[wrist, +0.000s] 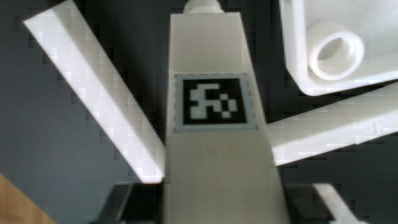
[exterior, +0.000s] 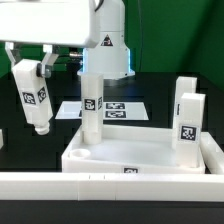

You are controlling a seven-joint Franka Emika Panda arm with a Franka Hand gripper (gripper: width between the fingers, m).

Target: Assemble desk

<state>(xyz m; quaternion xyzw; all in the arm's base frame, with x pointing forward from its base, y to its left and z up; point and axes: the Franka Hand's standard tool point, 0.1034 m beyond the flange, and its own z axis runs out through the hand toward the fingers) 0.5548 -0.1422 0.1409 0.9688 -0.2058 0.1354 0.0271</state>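
The white desk top [exterior: 95,162] lies flat in the front middle of the exterior view. One tagged white leg [exterior: 92,105] stands upright in its far corner on the exterior view's left. Two more legs [exterior: 190,122] [exterior: 184,92] stand upright at its side on the exterior view's right. My gripper [exterior: 28,68] hangs over the table to the exterior view's left of the top, shut on the fourth leg [exterior: 33,98], clear of the table. In the wrist view this leg [wrist: 217,110] fills the middle between my dark fingers [wrist: 135,200]. A corner socket of the top [wrist: 338,52] shows beside it.
The marker board [exterior: 112,108] lies flat behind the desk top. A low white border wall [exterior: 100,186] runs along the front, and a white strip, which may be that wall [wrist: 89,90], crosses the wrist view. The robot's base [exterior: 105,40] stands at the back.
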